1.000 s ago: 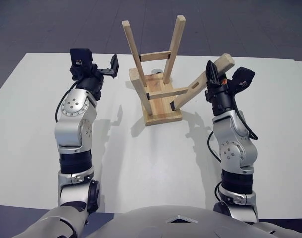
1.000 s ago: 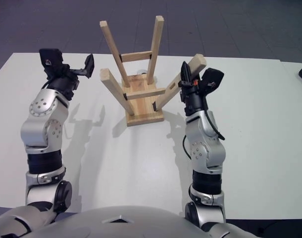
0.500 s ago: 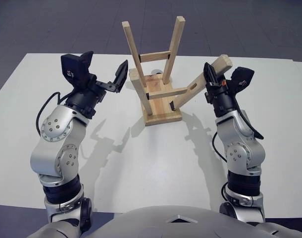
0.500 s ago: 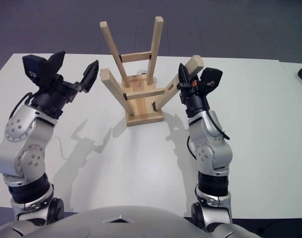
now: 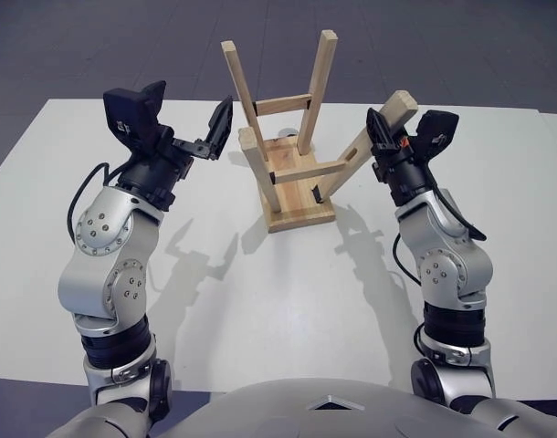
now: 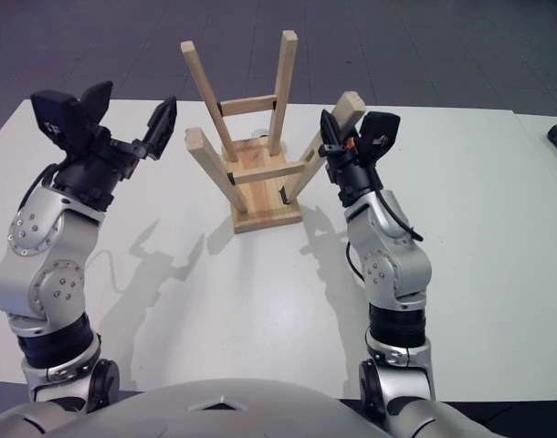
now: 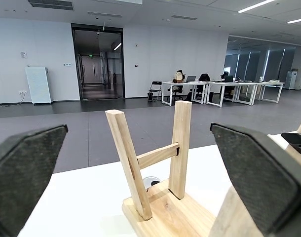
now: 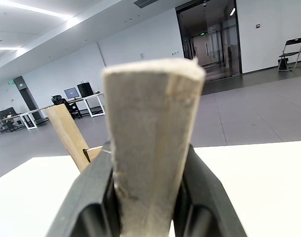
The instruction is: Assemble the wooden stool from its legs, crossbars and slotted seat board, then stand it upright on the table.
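While inverted mid-far on white table (image 5: 260,301), dark floor beyond, office desks in rm behind: stool (image 5: 301,171), seat board (image 5: 301,210) flat, legs up. Right gripper (image 5: 386,128) clamped on leaning leg (image 5: 352,160), axis slanting up to right. Left gripper (image 5: 189,108) wide open, empty, just left of stool.

**No legible writing**

Nothing can be read. A small green lit sign (image 7: 93,56) glows in the dark doorway (image 7: 97,64) of the room behind, too small to make out. An orange tag (image 5: 405,142) on the right claw (image 5: 403,128) is too small to read.
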Tool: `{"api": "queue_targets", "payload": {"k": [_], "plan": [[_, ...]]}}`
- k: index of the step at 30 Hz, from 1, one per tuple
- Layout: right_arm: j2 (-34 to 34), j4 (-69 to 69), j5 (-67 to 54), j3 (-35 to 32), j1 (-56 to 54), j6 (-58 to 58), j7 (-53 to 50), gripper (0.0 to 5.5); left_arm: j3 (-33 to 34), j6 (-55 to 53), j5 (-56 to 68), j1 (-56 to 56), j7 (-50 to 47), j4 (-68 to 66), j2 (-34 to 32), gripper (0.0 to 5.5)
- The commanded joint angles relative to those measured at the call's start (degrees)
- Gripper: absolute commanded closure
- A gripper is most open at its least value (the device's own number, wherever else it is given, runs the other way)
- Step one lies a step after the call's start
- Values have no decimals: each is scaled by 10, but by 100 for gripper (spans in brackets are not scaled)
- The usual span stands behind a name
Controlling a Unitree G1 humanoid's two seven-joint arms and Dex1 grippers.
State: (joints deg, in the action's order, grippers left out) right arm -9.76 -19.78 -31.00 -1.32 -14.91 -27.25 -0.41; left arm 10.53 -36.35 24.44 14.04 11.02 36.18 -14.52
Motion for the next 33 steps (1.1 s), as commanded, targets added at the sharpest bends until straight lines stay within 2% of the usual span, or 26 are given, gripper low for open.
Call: {"api": "queue_targets", "payload": {"k": [1, 10, 12, 15, 18, 24, 27, 33], "plan": [[1, 114, 34, 62, 50, -157, -21, 448, -10, 9, -11, 14, -12, -5, 0, 10], [-65, 128, -24, 19, 145, -231, 15, 448, -23, 12, -13, 10, -19, 1, 0, 10], [-83, 115, -22, 27, 157, -205, 31, 448, -22, 12, -14, 9, -19, 1, -2, 10], [-73, 82, -51, 9, 155, -164, 41, 448, -19, 11, -12, 9, -22, 0, -1, 10], [-82, 71, -45, 14, 137, -181, 21, 448, -29, 10, -17, 11, -22, 0, -2, 10], [-12, 27, -168, -95, 76, -177, -84, 448, -28, 13, -20, 15, -32, -7, 4, 10], [-4, 15, -234, -137, 36, -194, -138, 448, -28, 15, -21, 16, -36, -9, 5, 10], [0, 7, -295, -156, -11, -234, -206, 448, -30, 21, -24, 23, -38, -21, 6, 10]]}}
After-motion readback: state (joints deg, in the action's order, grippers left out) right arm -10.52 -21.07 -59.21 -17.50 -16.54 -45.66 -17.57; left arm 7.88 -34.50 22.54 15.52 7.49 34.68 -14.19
